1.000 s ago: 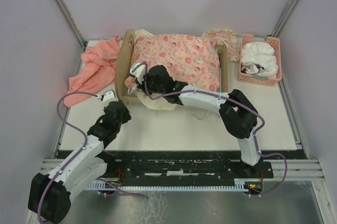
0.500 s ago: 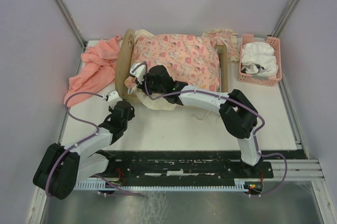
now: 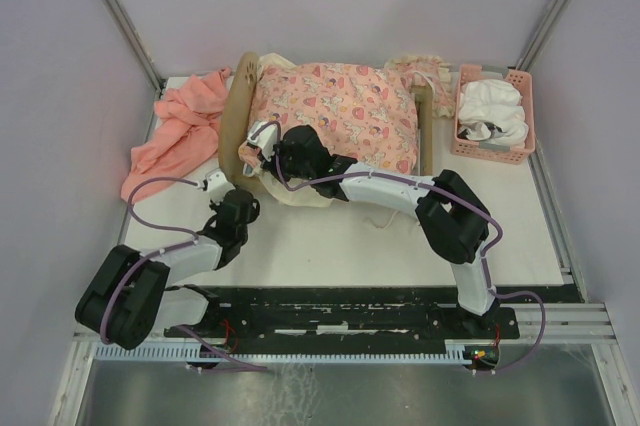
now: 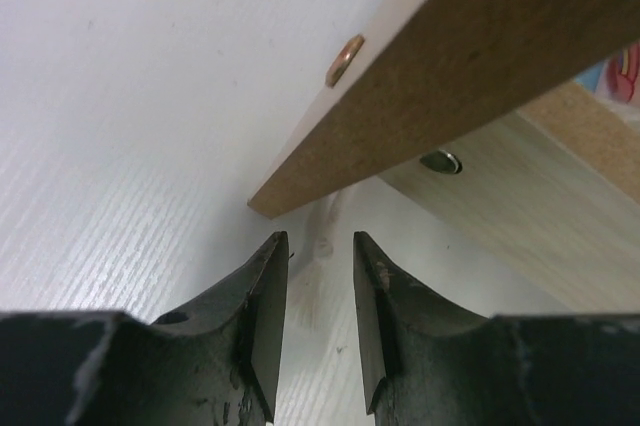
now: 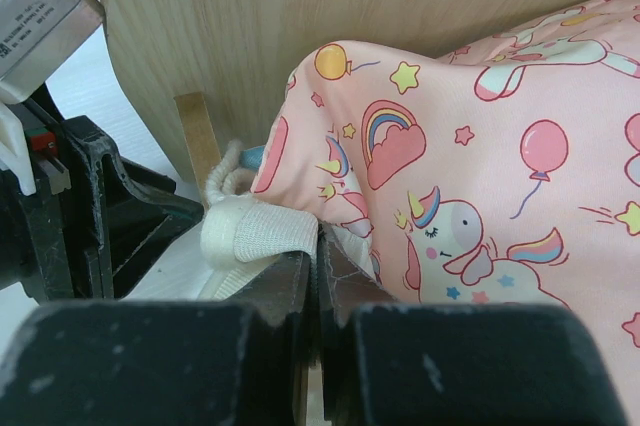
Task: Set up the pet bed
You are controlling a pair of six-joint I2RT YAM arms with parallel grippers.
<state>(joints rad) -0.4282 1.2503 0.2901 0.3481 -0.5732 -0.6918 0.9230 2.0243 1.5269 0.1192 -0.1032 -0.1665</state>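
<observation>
The pet bed (image 3: 236,121) stands at the back of the table, its rounded wooden headboard to the left. A pink unicorn-print cushion (image 3: 340,111) fills it and hides its base. My right gripper (image 3: 262,138) sits by the headboard's near end, shut on the edge of a cream knitted cloth (image 5: 255,231) beside the cushion (image 5: 480,146). That cream cloth (image 3: 290,194) hangs over the bed's near side. My left gripper (image 4: 317,246) is low over the table with its jaws apart and nothing between them. The corner of the bed's wooden board (image 4: 480,46) is just ahead of it.
A salmon-pink cloth (image 3: 180,131) lies crumpled left of the bed. A pink plastic basket (image 3: 495,146) holding white cloths stands at the back right. A frilly cream cloth (image 3: 420,66) lies behind the footboard. Grey walls close in the table on three sides.
The left arm has folded in towards the bed, bringing its gripper slightly closer to the headboard's corner, and its jaws have narrowed a little. The right arm has not moved.
</observation>
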